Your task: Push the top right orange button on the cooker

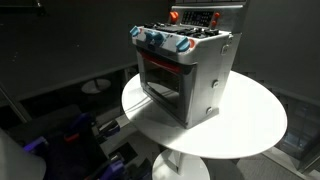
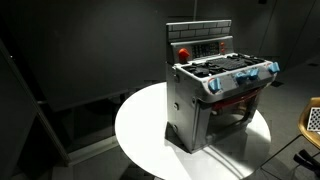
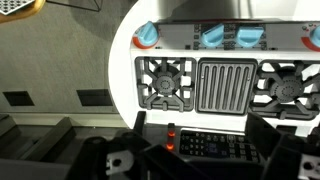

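Observation:
The cooker (image 1: 195,75) stands on a round white table (image 1: 250,130) and shows in both exterior views (image 2: 215,95). The wrist view looks down on it upside down, with the blue knobs (image 3: 225,38) at the top and the dark back panel (image 3: 215,145) at the bottom. Two tiny orange-red buttons sit stacked at the panel's picture-left end. The one farther from the burners is the top right orange button (image 3: 170,146). My gripper (image 3: 200,140) is open and hovers over the panel, its fingers either side of the keypad. It is out of both exterior views, which show the panel's left-end button (image 2: 183,52).
The table edge (image 3: 122,60) curves close beside the cooker. Dark equipment with purple parts (image 1: 70,135) stands low beside the table. A yellowish chair-like thing (image 2: 312,120) sits at the picture's edge. Dark walls surround the scene.

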`<state>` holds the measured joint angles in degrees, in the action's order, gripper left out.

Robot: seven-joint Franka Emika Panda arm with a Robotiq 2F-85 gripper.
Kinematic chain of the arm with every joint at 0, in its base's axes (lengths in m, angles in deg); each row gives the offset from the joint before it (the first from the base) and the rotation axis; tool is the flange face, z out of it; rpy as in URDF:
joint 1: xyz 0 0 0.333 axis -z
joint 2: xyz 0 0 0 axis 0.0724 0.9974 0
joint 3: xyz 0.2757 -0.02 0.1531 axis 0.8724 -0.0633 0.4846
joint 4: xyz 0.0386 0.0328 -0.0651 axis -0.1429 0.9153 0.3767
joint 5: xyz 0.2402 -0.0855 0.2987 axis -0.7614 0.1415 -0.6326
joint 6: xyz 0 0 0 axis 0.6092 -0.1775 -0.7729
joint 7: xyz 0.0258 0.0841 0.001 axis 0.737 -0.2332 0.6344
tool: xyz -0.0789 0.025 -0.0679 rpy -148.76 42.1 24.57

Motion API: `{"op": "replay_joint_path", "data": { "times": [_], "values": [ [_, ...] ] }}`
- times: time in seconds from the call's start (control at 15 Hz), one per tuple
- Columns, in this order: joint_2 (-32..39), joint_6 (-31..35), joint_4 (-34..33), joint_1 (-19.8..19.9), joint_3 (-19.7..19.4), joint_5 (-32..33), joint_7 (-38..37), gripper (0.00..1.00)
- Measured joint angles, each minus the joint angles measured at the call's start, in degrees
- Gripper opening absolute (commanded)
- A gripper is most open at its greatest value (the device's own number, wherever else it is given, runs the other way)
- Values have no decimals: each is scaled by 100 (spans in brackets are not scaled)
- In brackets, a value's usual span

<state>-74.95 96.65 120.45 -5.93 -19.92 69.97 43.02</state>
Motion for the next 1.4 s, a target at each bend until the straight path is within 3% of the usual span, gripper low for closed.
{"op": "replay_joint_path", "data": {
  "times": [0.27, 0.87, 1.4],
  "values": [
    [16, 103, 11, 36, 4, 46, -20, 100],
    [180, 1625, 347, 376, -165, 316, -188, 100],
    [666, 1956, 424, 650, -453, 318, -488, 100]
  ]
}}
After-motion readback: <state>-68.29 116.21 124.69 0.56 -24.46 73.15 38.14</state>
